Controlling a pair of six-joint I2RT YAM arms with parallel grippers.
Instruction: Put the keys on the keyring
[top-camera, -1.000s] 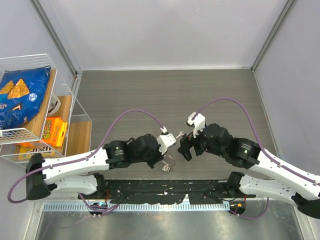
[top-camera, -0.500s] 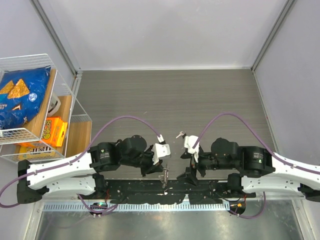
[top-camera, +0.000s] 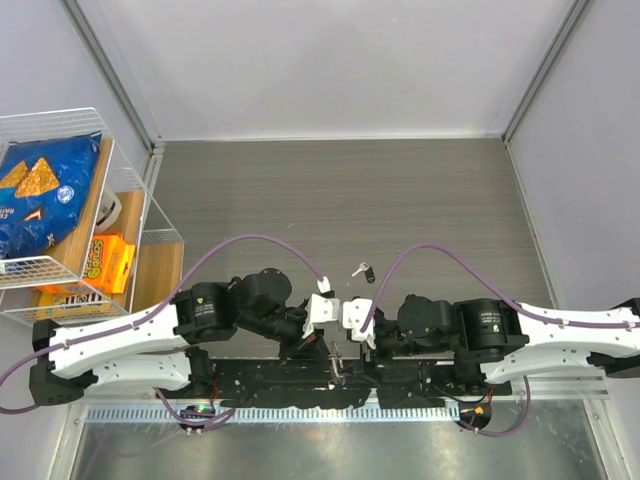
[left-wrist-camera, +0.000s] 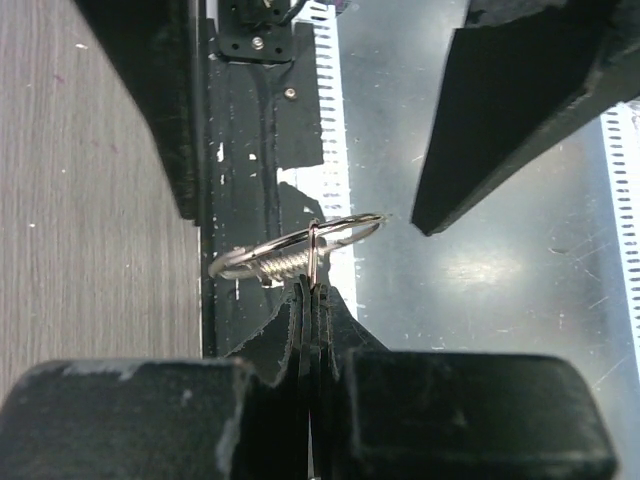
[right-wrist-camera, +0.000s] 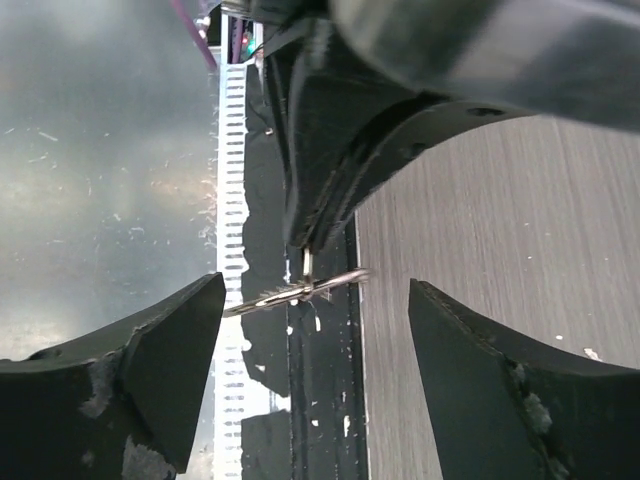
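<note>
Across the overhead view, a grey wood-grain tabletop (top-camera: 400, 190) is seen, closed in by pale walls (top-camera: 330, 60) on three sides. At its near edge a black mounting plate (top-camera: 270, 378) is fixed, and beyond that a brushed metal sheet (top-camera: 300, 450) with a white slotted rail (top-camera: 130, 412) is laid.

On the far left, a white wire basket (top-camera: 60, 113) is stood beside the table; a blue crisp bag (top-camera: 45, 195) and an orange box (top-camera: 105, 262) are kept in it, well apart from the arms.

Over the black plate, the left gripper (left-wrist-camera: 312, 290) is clamped tight on a thin silver wire keyring (left-wrist-camera: 290, 258), which is held edge-on by its lower rim. Something coiled or stacked is seen along the ring's lower side; whether keys are threaded there cannot be told.

Just to the right, the right gripper (right-wrist-camera: 315, 290) is brought up facing it with its jaws held wide. The ring is flanked by its fingers (right-wrist-camera: 165, 350), but it is not touched by them.

Farther up the bare tabletop, a small silvery key with a black head (top-camera: 363, 271) is left lying, near both wrists. From above, the ring is largely hidden by the two wrists.
</note>
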